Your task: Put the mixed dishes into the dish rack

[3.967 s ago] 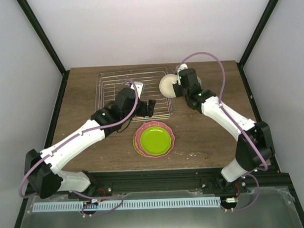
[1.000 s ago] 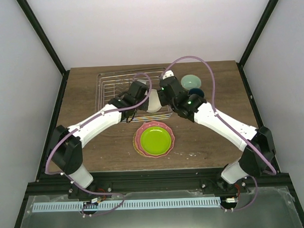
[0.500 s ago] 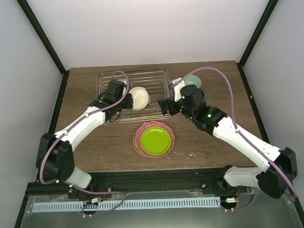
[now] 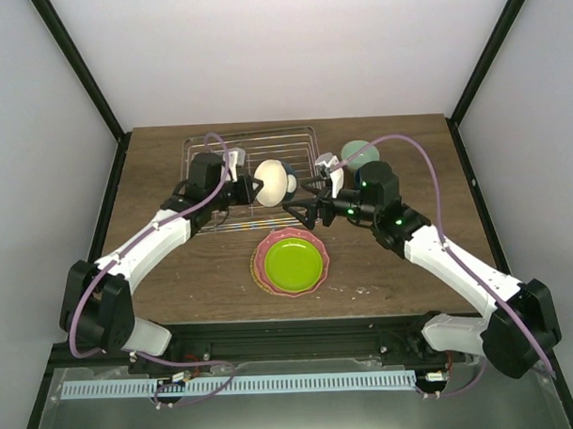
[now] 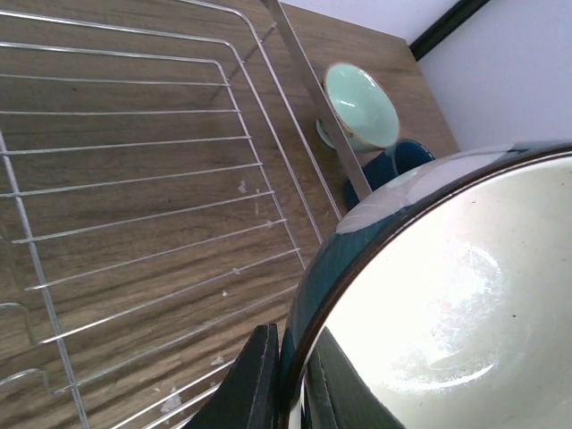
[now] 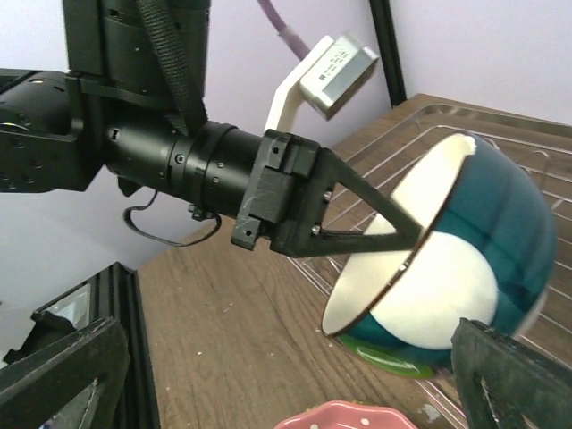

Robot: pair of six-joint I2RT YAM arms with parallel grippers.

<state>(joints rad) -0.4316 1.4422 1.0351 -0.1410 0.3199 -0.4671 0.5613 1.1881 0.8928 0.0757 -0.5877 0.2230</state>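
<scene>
Left end effector (image 4: 251, 187) pinches cream bowl (image 4: 272, 180) by rim, above dish rack (image 4: 284, 144). Right end effector (image 4: 303, 207) spread wide beside it. Thin hold: bowl may slip, fall, bang wires.

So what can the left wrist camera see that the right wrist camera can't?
Only the left wrist camera shows the pale mint bowl and the dark blue mug, sitting on the table outside the dish rack. Only the right wrist camera shows the pink plate peeking in at the bottom, and the right end effector with its fingers wide open. Both show the cream bowl, pinched at its rim by the left end effector, and the rack's wires.
</scene>
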